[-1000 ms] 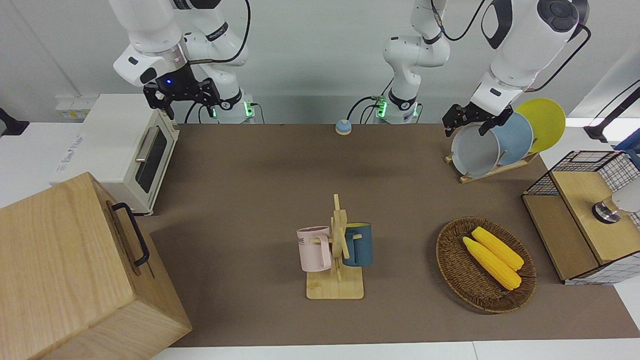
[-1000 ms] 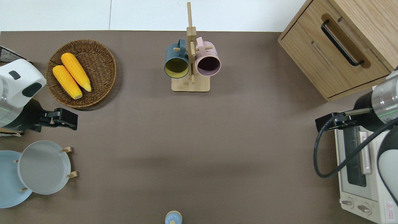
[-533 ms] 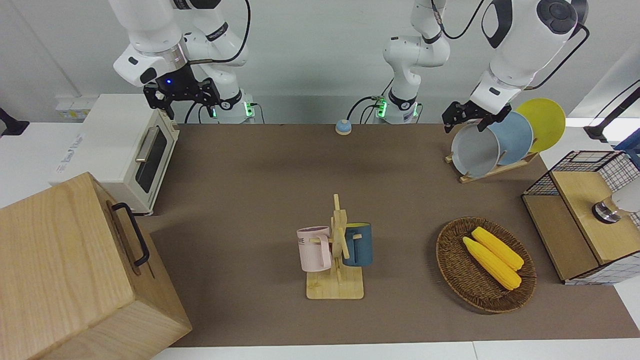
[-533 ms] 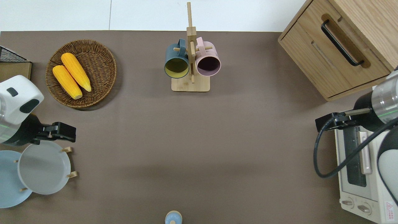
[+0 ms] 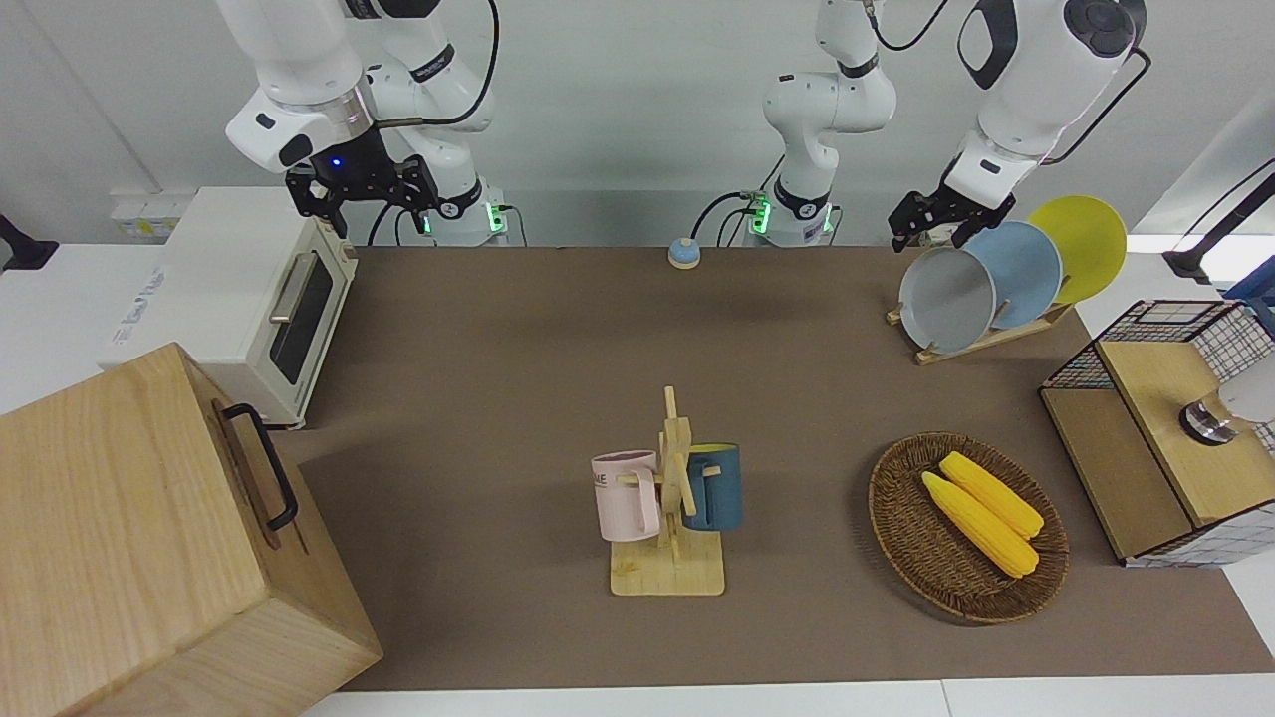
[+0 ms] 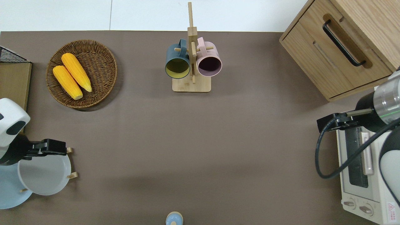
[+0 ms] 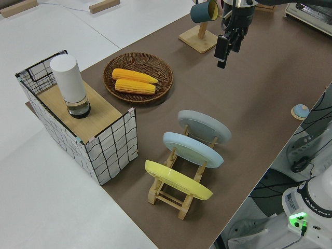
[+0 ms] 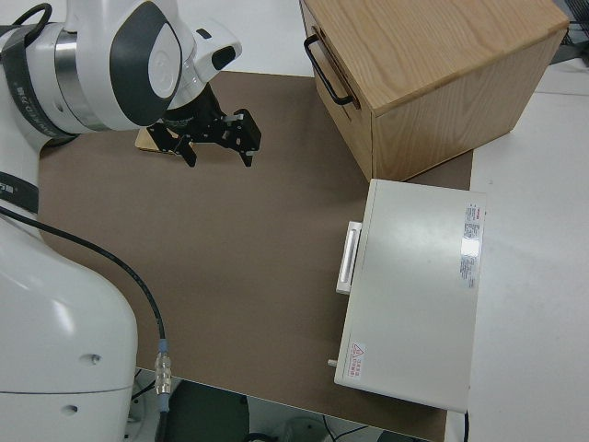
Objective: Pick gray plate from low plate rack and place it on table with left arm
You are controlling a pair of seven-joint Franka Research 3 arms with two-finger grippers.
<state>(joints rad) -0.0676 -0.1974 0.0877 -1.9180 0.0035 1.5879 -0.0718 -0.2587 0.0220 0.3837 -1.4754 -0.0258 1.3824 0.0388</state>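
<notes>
Gray plate [image 5: 946, 299]: leans tilted in the low plate rack [image 5: 981, 337], in the slot toward the right arm's end; its rim sits against the slanted pegs.
Low plate rack: stands on the table [image 5: 518, 349] at the left arm's end, close to the robots' edge.
Other plates: a light blue plate [image 5: 1026, 273] and a yellow plate [image 5: 1086, 244] lean in the next slots, each farther toward the left arm's end.
Left gripper [image 6: 51, 147]: up in the air over the gray plate's edge farthest from the robots, not touching it; fingers look parted, holding nothing.
Right gripper [image 8: 216, 138]: parked, fingers apart and empty.
Basket [image 5: 901, 538]: holds two corn cobs [image 5: 981, 510], farther from the robots than the rack.
</notes>
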